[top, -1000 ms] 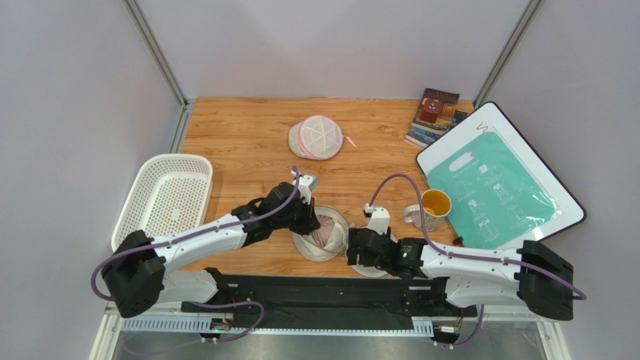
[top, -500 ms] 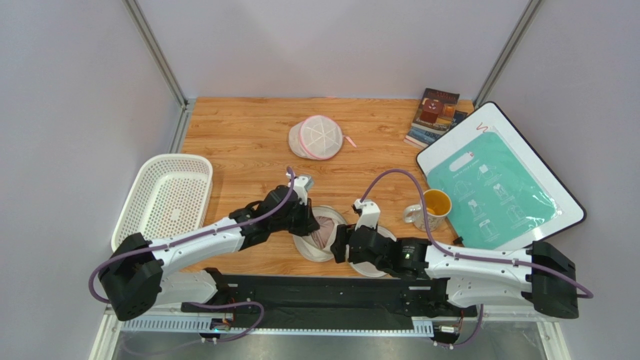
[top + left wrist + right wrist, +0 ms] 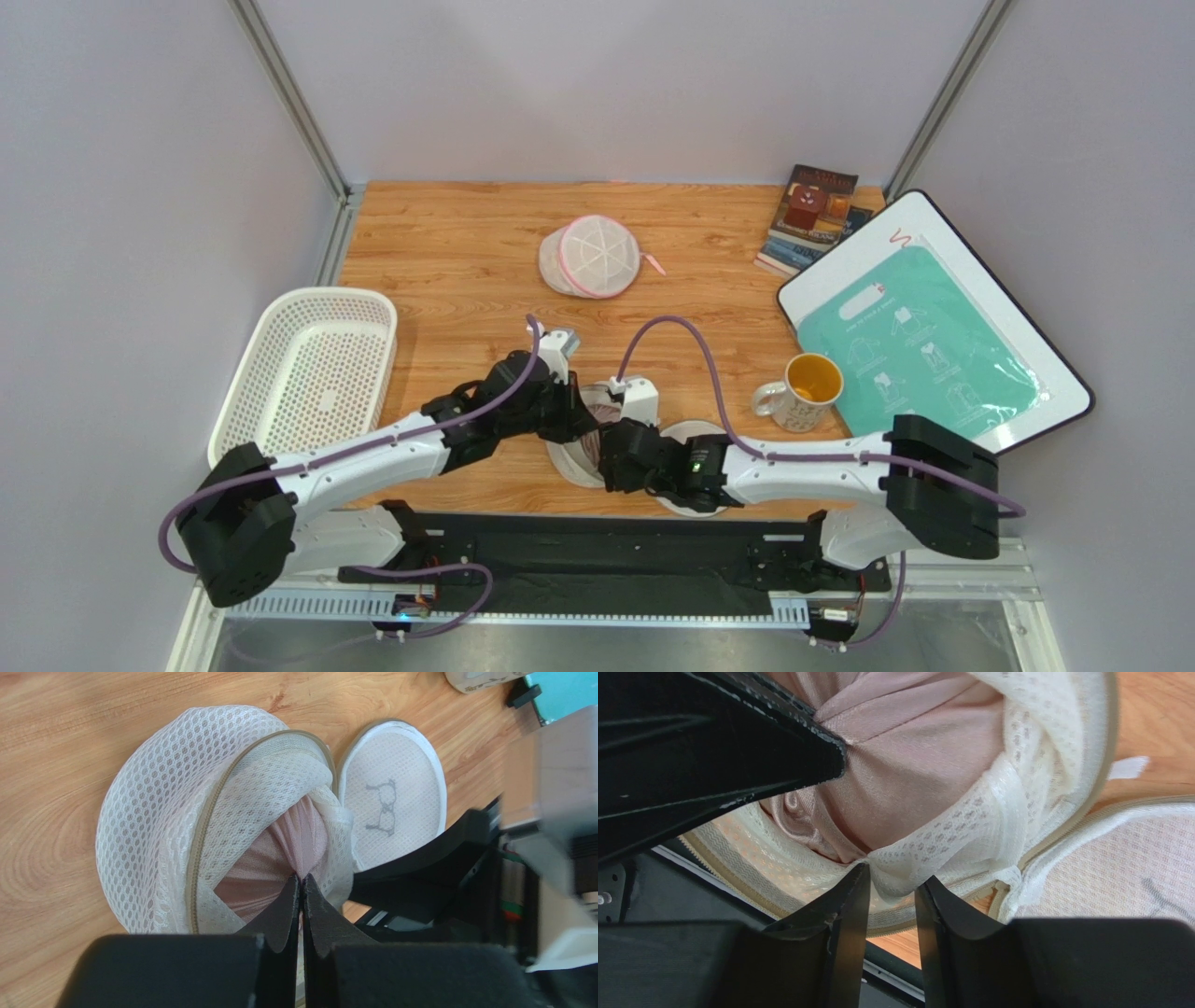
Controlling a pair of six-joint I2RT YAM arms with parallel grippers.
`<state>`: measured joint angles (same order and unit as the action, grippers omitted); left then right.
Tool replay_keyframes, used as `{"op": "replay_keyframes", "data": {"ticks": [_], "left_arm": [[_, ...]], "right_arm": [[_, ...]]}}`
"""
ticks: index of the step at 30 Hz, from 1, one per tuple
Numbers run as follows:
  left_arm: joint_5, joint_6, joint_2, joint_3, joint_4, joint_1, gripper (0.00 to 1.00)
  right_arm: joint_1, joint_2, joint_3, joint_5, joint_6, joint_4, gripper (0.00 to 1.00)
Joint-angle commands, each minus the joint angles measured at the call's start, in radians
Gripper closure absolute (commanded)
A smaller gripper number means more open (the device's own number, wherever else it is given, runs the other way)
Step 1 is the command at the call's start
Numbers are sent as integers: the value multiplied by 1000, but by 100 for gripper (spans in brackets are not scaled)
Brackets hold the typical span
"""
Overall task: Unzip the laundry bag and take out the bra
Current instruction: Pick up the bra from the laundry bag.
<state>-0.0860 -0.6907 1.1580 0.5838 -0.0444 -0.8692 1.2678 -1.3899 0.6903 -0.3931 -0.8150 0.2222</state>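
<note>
The laundry bag (image 3: 161, 826) lies unzipped near the table's front edge, with its beige zip rim gaping. Its flap with the bra pictogram (image 3: 390, 777) lies flat beside it. The pink bra (image 3: 277, 857) fills the opening. My left gripper (image 3: 302, 877) is shut on a fold of the bra at the opening. My right gripper (image 3: 892, 882) is closing on a bunched fold of the bag's white mesh (image 3: 990, 812) at the near rim, just below the bra (image 3: 906, 749). In the top view both grippers meet over the bag (image 3: 578, 462).
A white basket (image 3: 316, 367) stands at the left. A round mesh pouch with pink trim (image 3: 596, 256) lies at the back. A yellow-lined mug (image 3: 807, 389) stands right of the bag. Books (image 3: 814, 213) and a teal-faced board (image 3: 926, 329) are at the right.
My right arm has moved left from beside the flap onto the bag's near rim. My left gripper has stayed at the bag's opening.
</note>
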Motion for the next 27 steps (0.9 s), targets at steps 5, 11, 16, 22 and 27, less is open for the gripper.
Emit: {"op": "replay_keyframes", "data": {"ticks": [5, 11, 16, 22, 27], "left_arm": [[-6, -81, -92, -12, 115, -2, 100], [-3, -78, -130, -10, 81, -2, 100], [2, -64, -93, -30, 60, -2, 100], [-34, -109, -133, -41, 124, 29, 100], [-77, -118, -113, 17, 127, 27, 100]], "right_arm": [[10, -106, 34, 20, -35, -29, 83], [10, -109, 26, 20, -43, -24, 82], [13, -26, 57, -13, -9, 63, 66], [13, 187, 35, -73, 19, 166, 53], [13, 270, -6, -67, 5, 155, 48]]}}
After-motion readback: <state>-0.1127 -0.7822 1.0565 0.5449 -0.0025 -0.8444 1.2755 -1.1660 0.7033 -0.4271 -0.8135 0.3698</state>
